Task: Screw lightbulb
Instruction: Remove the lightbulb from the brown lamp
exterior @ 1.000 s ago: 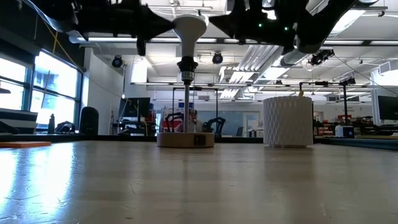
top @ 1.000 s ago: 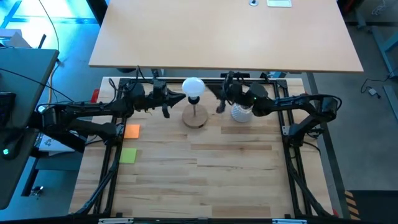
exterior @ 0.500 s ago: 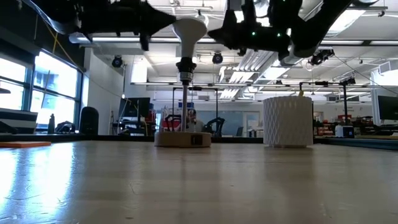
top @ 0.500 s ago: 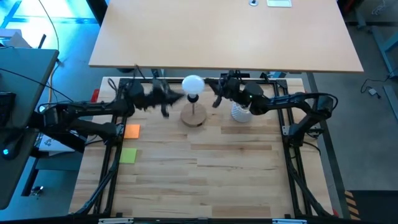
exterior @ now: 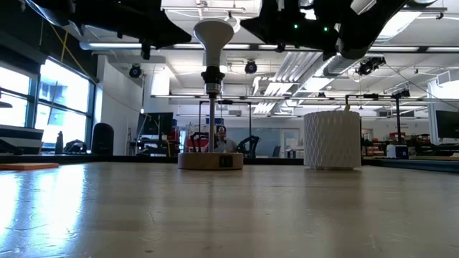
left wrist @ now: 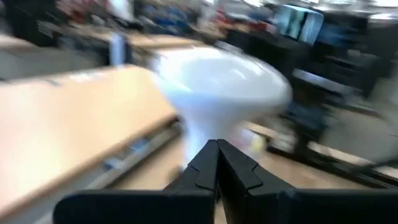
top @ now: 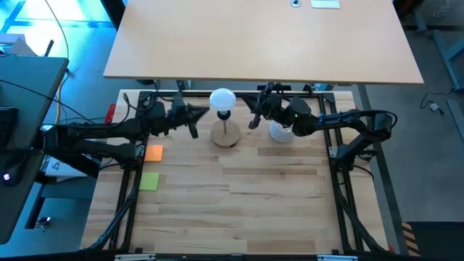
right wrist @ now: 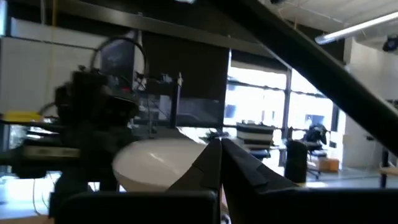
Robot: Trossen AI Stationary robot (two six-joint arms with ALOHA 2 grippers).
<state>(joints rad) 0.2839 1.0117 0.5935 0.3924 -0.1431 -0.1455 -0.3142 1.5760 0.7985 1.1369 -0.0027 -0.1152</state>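
White and matte, the lightbulb (top: 222, 99) sits on top of a thin upright stem that rises from a round wooden disc (top: 227, 137) on the worktop (top: 239, 196); in the low view its narrow neck points down into a dark collar at the head of the stem, so it already seems seated in the socket, though how far it is threaded cannot be told. The left pincer (top: 194, 114) hangs just beside the bulb on one side with its fingers pressed together and nothing between them, their tips aimed at the globe. The right pincer (top: 254, 114) hangs just beside the bulb on the opposite side, likewise fully closed and empty. A white latticed cup (top: 280, 132) stands near the disc on the right arm's side, and an orange pad (top: 154, 152) and a green pad (top: 149, 181) lie well apart from the disc on the left arm's side. By its look the bulb is light, thin-shelled and fragile, with a smooth rounded surface that would slip under hard pads. The widest part of the globe looks like the best place to take hold, squeezed gently, while the stem and disc probably need steadying against the twist.
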